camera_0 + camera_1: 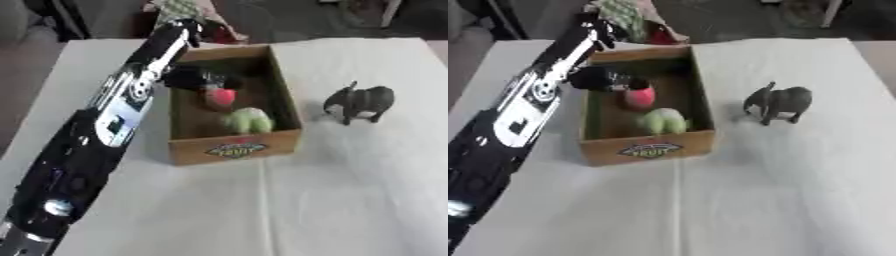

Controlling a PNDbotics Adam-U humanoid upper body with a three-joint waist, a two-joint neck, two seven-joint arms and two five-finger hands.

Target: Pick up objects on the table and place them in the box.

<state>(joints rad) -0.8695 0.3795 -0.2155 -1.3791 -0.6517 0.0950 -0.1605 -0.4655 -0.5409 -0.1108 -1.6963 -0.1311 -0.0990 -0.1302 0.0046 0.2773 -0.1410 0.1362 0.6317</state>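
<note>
Left hand (194, 78): reaches over box (236, 149) from 9 o'clock, poised above red object (222, 96); I cannot tell its fingers. Green object (248, 120) lies inside at 6 o'clock. Elephant figure (360, 103) stands outside at 3 o'clock, not yet collected.

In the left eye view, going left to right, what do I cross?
Left arm → wooden box, where the left hand is over a red object → grey elephant toy on the white table.
</note>
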